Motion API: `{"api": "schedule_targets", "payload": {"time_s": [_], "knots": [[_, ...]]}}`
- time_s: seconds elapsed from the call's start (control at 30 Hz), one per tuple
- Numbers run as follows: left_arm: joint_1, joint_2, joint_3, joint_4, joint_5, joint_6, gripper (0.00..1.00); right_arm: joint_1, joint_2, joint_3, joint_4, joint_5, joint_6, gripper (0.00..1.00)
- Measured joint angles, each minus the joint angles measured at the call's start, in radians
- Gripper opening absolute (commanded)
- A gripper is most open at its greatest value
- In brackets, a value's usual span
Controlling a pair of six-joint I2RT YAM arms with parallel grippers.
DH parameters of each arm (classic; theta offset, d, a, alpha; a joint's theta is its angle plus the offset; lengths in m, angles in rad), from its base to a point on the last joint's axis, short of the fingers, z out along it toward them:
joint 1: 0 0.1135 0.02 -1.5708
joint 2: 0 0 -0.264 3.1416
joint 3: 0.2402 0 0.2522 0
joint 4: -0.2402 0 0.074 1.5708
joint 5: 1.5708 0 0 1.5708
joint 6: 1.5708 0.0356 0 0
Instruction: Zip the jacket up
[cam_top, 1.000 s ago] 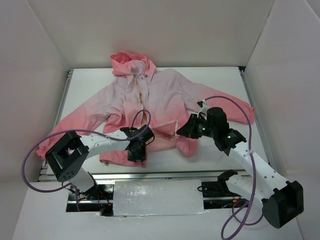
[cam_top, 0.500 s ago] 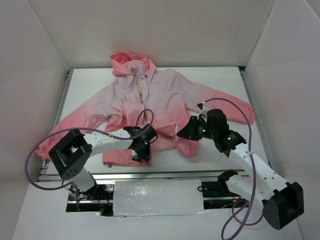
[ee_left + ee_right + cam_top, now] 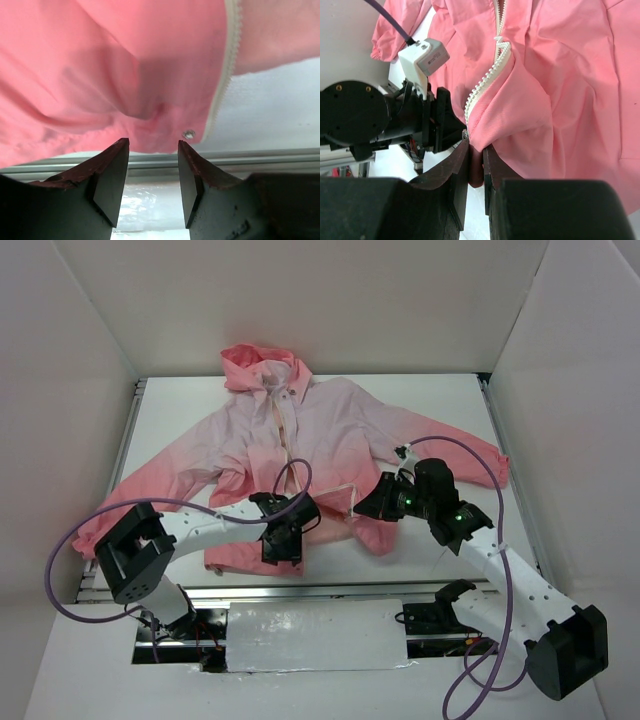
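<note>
The left hand (image 3: 152,146) is hovering spread at the jacket (image 3: 320,430) hem, its zipper edge (image 3: 226,70) lying just to the right. The right hand (image 3: 475,150) is pinching the jacket's other side

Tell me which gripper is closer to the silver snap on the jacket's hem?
Left. The left gripper sits open by the snap; the right gripper pinches the jacket at its other zipper edge.

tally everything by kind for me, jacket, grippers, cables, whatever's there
pink hooded fabric jacket: 1
black two-finger grippers: 2, left gripper and right gripper
purple cables: 2
total: 5
</note>
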Motion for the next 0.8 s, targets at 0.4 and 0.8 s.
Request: {"api": "schedule_targets", "payload": {"time_s": [0.4, 0.8], "knots": [[-0.075, 0.084, 0.040, 0.004, 0.024, -0.080, 0.58, 0.000, -0.019, -0.019, -0.001, -0.003, 0.001, 0.00], [-0.075, 0.098, 0.035, 0.013, 0.018, -0.107, 0.61, 0.000, -0.060, -0.041, -0.003, -0.005, 0.001, 0.00]]}}
